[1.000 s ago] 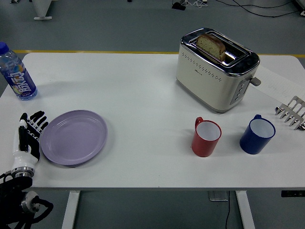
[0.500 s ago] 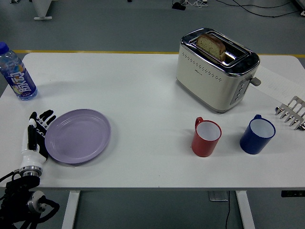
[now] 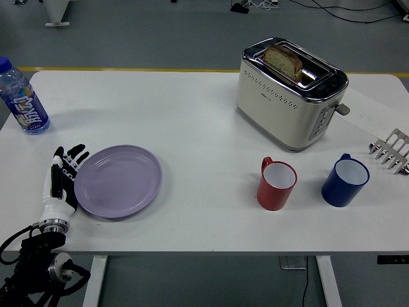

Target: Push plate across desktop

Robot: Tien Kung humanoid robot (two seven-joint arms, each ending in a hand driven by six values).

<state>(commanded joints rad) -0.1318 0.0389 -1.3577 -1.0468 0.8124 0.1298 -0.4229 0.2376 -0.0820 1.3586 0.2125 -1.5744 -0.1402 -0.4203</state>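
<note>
the lilac plate (image 3: 118, 181) lies flat on the white table (image 3: 192, 121), well to the left of the red mug (image 3: 277, 185); it looks shallow, round, smooth and glazed, probably light and stiff, so it should slide readily on the slick top, yet would chip if it ran off the edge; no grasp is needed, only flat contact on the rim; the left hand (image 3: 64, 179) stands at the plate's left rim, fingers straight and spread, holding nothing; beyond the mug stand a blue mug (image 3: 345, 180) and a cream metal toaster (image 3: 291, 93).
</note>
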